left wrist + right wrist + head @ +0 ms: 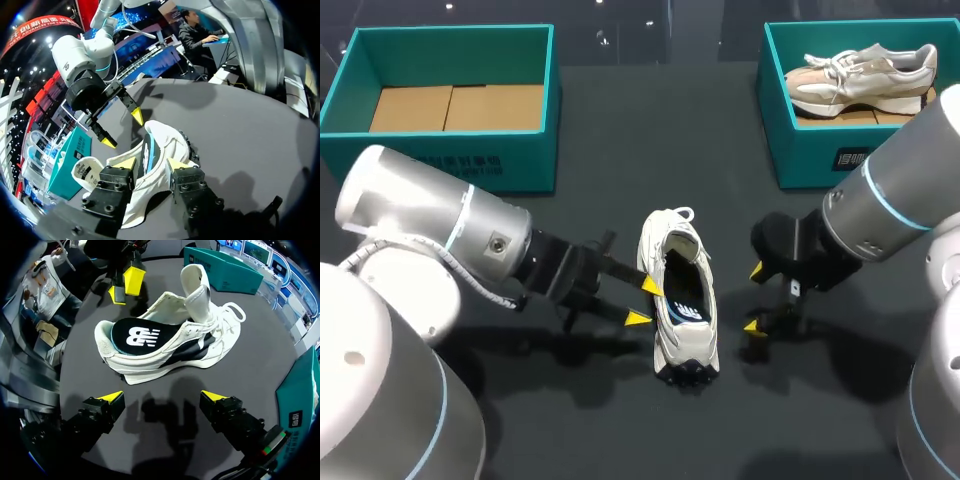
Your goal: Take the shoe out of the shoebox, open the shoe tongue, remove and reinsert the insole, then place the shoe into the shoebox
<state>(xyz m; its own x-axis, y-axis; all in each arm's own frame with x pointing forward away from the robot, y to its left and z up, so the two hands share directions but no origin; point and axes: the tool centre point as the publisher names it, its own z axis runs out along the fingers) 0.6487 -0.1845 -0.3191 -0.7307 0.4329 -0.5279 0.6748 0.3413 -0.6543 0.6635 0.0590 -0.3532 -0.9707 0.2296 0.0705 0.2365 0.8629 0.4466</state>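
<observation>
Shoe [682,345] upright at bench [620,150] centre, tongue [197,290] raised, insole [137,335] inside. Left gripper [644,301] released, at shoe's 9 o'clock, just beside. Right gripper [756,298] released, at its 3 o'clock, near, not touching.

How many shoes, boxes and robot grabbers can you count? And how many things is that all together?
Shoes: 2, the table shoe and the boxed shoe
Shoeboxes: 2, the left shoebox and the right shoebox
Grippers: 2, the left gripper and the right gripper
Total: 6
</observation>
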